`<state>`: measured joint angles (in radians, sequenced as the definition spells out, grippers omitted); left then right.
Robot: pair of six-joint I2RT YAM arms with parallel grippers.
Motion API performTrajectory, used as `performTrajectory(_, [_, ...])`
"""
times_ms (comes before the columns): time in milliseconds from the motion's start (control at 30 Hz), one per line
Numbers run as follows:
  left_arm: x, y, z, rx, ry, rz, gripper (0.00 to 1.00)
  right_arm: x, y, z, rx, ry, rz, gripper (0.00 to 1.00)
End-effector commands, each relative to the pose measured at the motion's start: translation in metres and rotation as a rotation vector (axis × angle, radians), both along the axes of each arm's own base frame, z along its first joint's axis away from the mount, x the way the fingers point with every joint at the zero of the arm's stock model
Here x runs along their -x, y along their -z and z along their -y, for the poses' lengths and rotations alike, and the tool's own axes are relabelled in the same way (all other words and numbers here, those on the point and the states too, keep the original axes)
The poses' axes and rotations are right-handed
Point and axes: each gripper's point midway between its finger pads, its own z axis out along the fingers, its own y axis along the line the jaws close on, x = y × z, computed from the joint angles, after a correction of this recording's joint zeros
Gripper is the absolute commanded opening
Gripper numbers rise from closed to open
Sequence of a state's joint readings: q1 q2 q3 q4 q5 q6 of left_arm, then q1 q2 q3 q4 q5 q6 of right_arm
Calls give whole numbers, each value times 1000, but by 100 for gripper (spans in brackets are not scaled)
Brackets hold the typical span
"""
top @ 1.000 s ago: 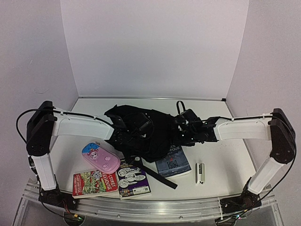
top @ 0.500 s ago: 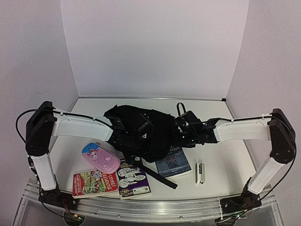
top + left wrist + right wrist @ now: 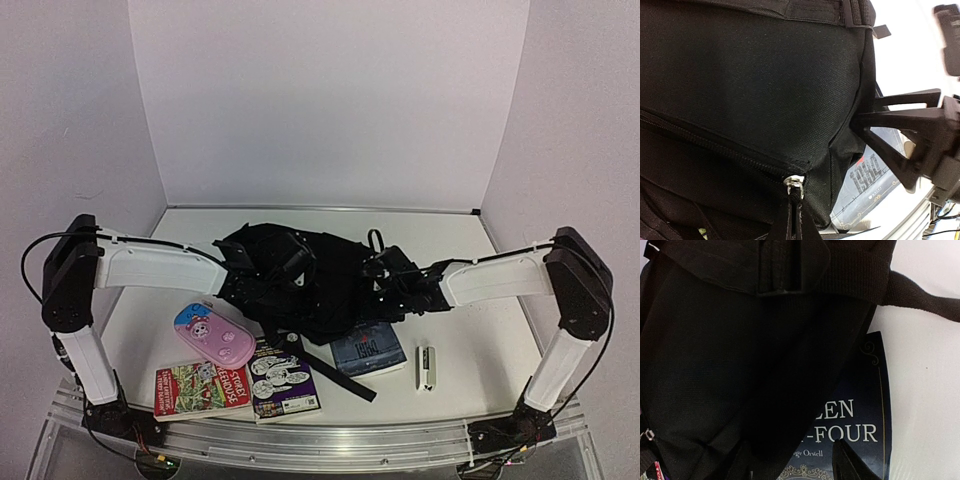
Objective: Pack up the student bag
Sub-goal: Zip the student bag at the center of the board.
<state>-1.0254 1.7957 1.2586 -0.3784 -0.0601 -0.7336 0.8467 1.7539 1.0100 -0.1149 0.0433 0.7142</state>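
Top external view: bag (image 3: 320, 280) overlaps the novel's (image 3: 368, 352) far edge; case (image 3: 214, 334), two books (image 3: 285, 380) and stapler (image 3: 426, 366) flank the novel, so we judge nothing packed. We see the left gripper (image 3: 794, 202) pinched shut on the zip pull (image 3: 794, 181); for the right gripper (image 3: 388, 280) we cannot tell.

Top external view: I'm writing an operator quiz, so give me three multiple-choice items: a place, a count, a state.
1. Where is the dark blue book? A stacked on another book; B partly under the student bag; C against the far wall.
2. How many books lie on the table? A one; B three; C five.
3. How does the bag sit? A upright; B hanging; C slumped flat.
B: fabric covers its far end. B: a red book and a comic book lie near-left too. C: it sprawls low.
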Motion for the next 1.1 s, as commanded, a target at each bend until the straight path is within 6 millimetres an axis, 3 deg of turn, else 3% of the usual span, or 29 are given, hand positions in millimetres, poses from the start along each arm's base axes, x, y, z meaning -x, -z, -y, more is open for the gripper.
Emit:
performTrajectory(0, [-6, -25, -8, 52, -31, 28, 0, -14, 1, -4, -3, 34, 30, 28])
performTrajectory(133, [-11, -23, -17, 51, -56, 18, 0, -18, 0, 3, 20, 74, 54, 0])
performTrajectory(533, [-51, -20, -50, 75, -141, 13, 0, -14, 11, 30, 104, 138, 64, 0])
performTrajectory(633, [-48, -29, -35, 142, -47, 14, 0, -13, 6, 31, 111, 119, 75, 0])
performTrajectory(733, [-43, -30, -27, 160, 12, 4, 0, -15, -12, 29, 111, 75, 118, 0])
performTrajectory(800, [-44, -24, -31, 124, 3, -4, 0, -15, -26, 27, 112, 32, 155, 3])
performTrajectory(1000, [-33, -29, -24, 178, 73, -21, 0, 11, -90, -14, 79, -214, 311, 44])
performTrajectory(1067, [-29, -32, -19, 209, 98, -25, 0, 21, -99, -32, 63, -293, 332, 46])
